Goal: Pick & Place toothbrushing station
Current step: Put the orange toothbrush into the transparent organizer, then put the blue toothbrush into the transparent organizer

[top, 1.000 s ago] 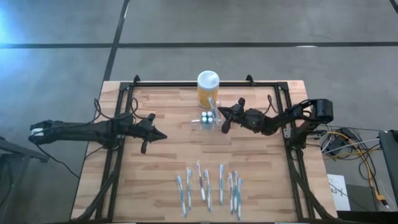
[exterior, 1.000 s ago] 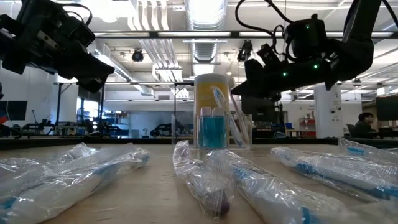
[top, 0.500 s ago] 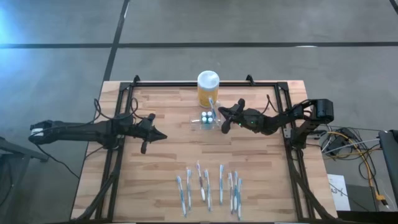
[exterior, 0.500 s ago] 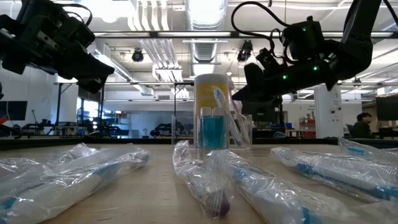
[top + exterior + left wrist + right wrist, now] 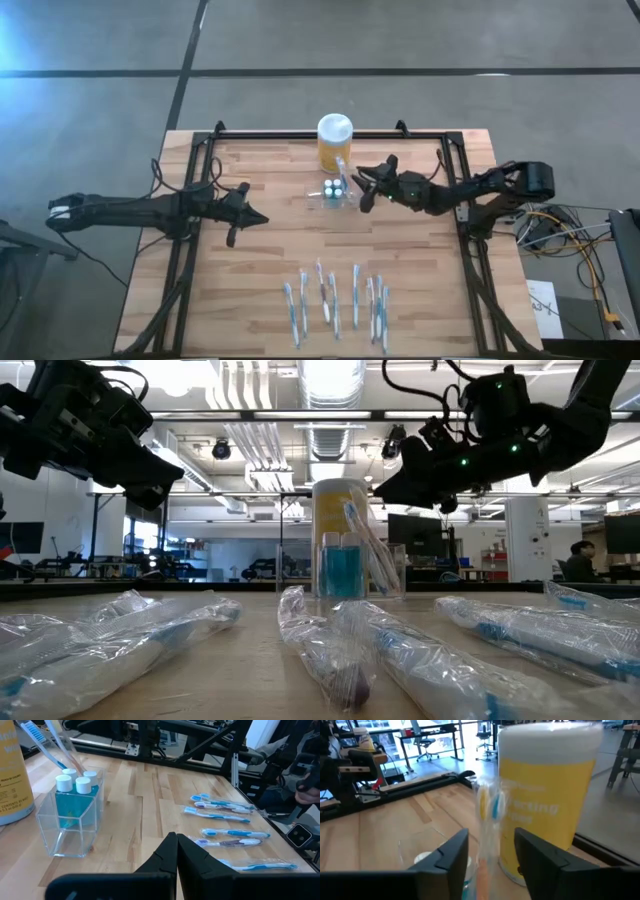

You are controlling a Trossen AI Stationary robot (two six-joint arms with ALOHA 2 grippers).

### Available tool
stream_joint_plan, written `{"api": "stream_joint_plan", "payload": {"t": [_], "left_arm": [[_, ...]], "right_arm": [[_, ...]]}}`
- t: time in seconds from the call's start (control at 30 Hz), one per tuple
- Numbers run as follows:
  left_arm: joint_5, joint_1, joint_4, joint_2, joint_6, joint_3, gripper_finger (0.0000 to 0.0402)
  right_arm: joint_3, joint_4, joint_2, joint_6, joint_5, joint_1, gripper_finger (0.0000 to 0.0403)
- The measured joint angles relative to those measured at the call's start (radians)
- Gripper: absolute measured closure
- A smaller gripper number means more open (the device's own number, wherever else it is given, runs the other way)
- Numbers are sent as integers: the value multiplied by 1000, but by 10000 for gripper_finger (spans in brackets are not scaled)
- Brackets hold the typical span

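High view: a light wooden table [image 5: 270, 260] with a dark frame stands on a grey floor crossed by dark lines. The clear holder [image 5: 334, 191] sits just in front of the yellow jar [image 5: 334, 141] near the table's far edge, and a row of wrapped toothbrushes [image 5: 335, 300] lies near the front edge. The left gripper [image 5: 258, 217], fingers pressed together, waits over the table's left half, well apart from the holder. The right gripper [image 5: 362, 186], fingers spread, is just beside the holder on its right. Low view: wrapped toothbrushes [image 5: 330, 650] fill the foreground; behind them the holder [image 5: 345, 565] with blue contents stands in front of the jar [image 5: 340, 500]. The right gripper [image 5: 395, 485] hangs above and to the right of the holder; beyond lies a large room with ceiling ducts and lights, and a person [image 5: 583, 560] at far right. Left wrist view: closed dark fingers [image 5: 175, 855] point across the table toward the toothbrushes [image 5: 225, 822], with the holder [image 5: 70, 817] holding white-capped bottles and toothbrushes beside the jar [image 5: 12, 770]. Right wrist view: the parted fingers [image 5: 455, 855] flank a wrapped toothbrush [image 5: 489, 820] standing in the holder before the jar [image 5: 545, 795]; whether they touch it cannot be told. Compared with one second earlier, the right gripper has opened and sits higher in the low view; the left arm and holder are unmoved.
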Motion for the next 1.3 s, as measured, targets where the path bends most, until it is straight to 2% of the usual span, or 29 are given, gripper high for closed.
{"api": "stream_joint_plan", "payload": {"t": [0.13,0.3,0.5,0.7,0.93,1.1,1.3], "left_arm": [[0,0,0,0,0,0,396],[0,0,0,0,-17,0,396],[0,0,0,0,-17,0,396],[0,0,9,0,-49,0,396],[-1,0,65,0,-15,8,396],[-1,0,69,0,0,41,396],[-1,0,69,0,53,71,396]], "right_arm": [[0,-116,-122,-1,0,2,215],[0,-351,-375,-49,-22,43,210],[-39,-597,-687,-59,-77,129,236],[-180,-591,-922,-36,-80,207,299],[-349,-460,-1018,-46,-83,227,387],[-373,-471,-1043,-95,-210,227,393],[-349,-564,-1058,-114,-232,227,394]]}}
